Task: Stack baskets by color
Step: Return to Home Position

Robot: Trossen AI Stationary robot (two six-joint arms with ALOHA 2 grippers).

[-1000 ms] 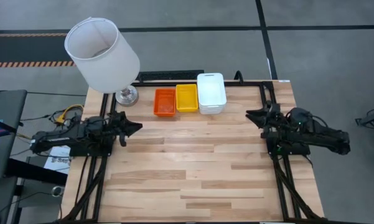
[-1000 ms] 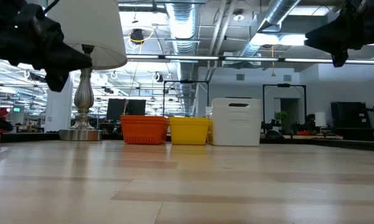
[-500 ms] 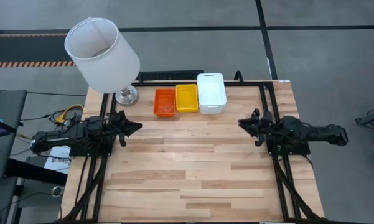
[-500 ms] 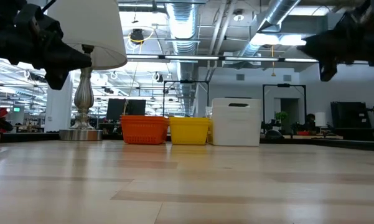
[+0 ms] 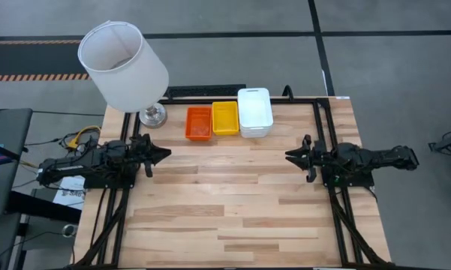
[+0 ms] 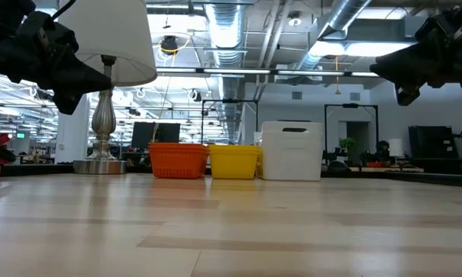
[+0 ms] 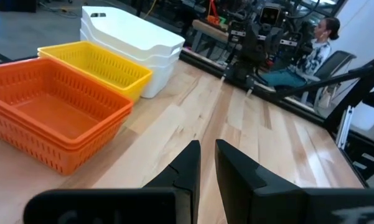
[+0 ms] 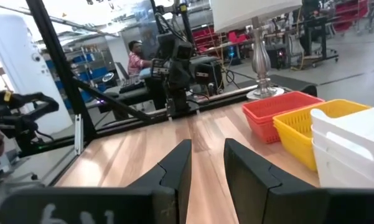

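Left gripper (image 5: 165, 154): left-centre of the high view, raised off the table (image 5: 233, 210) and pointing toward mid-frame. Its wrist view shows the two fingers (image 7: 185, 167) drawn nearly together, a thin slit between them, gripping nothing.

Right gripper (image 5: 288, 156): right-centre of the high view, facing the left one across bare wood. Its fingers (image 8: 174, 169) are likewise close-set with a narrow gap, and it is empty.

Orange baskets (image 5: 199, 123): upper middle of the high view, leftmost of a row of three. They are nested one in another, and the layered rims show in the left wrist view. Perforated walls, nothing inside.

Yellow baskets (image 5: 225, 118): centre of the row, just beside the orange stack. Same mesh walls. How many are nested cannot be read here.

White baskets (image 5: 254, 112): right end of the row, next to the yellow. Larger and taller as a stack, with plainer walls and layered rims.

Lamp (image 5: 124, 66): upper left of the high view, its base on the table corner near the orange stack (no part of the job).

Step in hand, by judgement: each colour sits in a single stack, so the sorting looks finished and only parking the arms is left. The next move calls for folding each arm toward its own table edge, staying high and well clear of the row and the lampshade.
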